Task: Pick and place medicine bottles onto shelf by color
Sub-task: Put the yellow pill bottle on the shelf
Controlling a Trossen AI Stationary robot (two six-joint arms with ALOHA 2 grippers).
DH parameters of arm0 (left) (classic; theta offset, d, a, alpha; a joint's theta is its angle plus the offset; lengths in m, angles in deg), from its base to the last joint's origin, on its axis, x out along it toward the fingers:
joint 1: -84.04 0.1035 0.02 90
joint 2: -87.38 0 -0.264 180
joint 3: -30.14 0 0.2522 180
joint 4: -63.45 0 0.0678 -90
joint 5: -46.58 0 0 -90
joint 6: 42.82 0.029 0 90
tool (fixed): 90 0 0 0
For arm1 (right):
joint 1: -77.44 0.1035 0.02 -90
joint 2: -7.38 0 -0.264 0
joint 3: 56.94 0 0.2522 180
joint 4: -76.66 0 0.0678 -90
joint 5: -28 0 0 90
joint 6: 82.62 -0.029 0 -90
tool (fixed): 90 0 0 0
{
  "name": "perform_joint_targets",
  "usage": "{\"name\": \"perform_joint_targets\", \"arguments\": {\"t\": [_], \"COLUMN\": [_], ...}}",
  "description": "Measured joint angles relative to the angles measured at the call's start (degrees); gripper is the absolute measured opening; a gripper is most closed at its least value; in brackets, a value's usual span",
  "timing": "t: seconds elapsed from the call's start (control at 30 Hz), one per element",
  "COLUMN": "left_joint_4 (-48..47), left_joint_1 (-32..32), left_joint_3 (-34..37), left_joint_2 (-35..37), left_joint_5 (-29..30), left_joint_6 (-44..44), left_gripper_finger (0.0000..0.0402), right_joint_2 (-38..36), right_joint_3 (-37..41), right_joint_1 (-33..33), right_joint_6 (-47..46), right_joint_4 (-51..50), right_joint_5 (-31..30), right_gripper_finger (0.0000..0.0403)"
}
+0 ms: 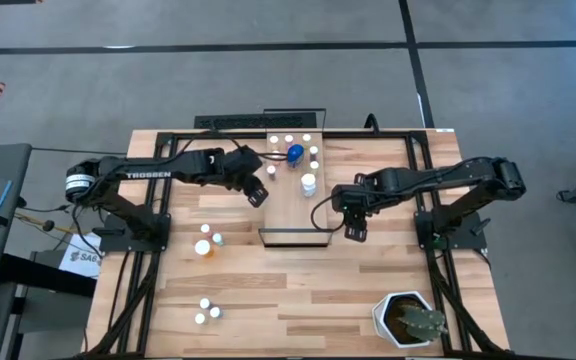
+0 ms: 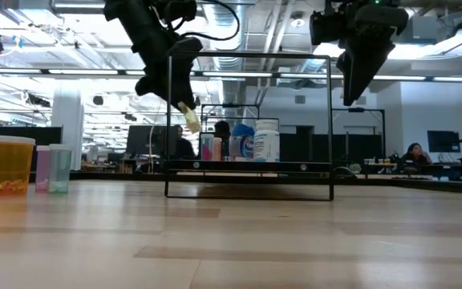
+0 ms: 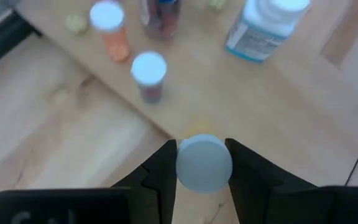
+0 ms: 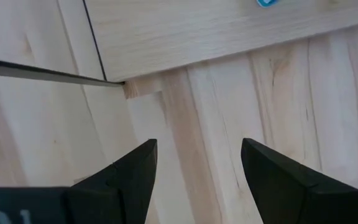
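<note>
Above the shelf's (image 1: pixel 293 205) left edge, the left hand (image 1: pixel 259 192) grips a white-capped yellowish bottle (image 3: pixel 204 163) clear of the board. Placed bottles (image 1: pixel 296 153) cluster at the shelf's far end. Right hand (image 1: pixel 353 232), fingers spread and empty, hangs beside the shelf's near right corner. More bottles (image 1: pixel 208 242) stand on the desk (image 1: pixel 288 290).
</note>
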Motion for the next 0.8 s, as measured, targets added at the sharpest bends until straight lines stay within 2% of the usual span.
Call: {"name": "perform_joint_targets", "arguments": {"t": [0.2,0.33,0.53,0.8], "left_joint_4": [4.0,1.6,-7.1,-12.3], "left_joint_1": [0.6,0.9,0.9,1.0], "left_joint_3": [-0.9,-3.8,-10.7,-19.0], "left_joint_2": [-3.0,-5.1,-10.6,-19.0], "left_joint_5": [-2.9,-4.0,-4.6,-6.0], "left_joint_6": [3.7,5.8,7.2,8.1], "left_gripper_finger": [0.0102,0.0102,0.0102,0.0103], "right_joint_2": [-0.2,-1.4,-3.0,-5.5], "right_joint_3": [0.8,4.3,8.9,11.9], "right_joint_1": [0.0,-0.1,-0.8,-5.0], "right_joint_6": [-0.3,-0.4,1.6,5.1], "right_joint_4": [2.4,6.2,10.7,12.3], "right_joint_5": [-0.2,-0.2,-0.2,-0.2], "right_gripper_finger": [0.0255,0.0255,0.0255,0.0255]}}
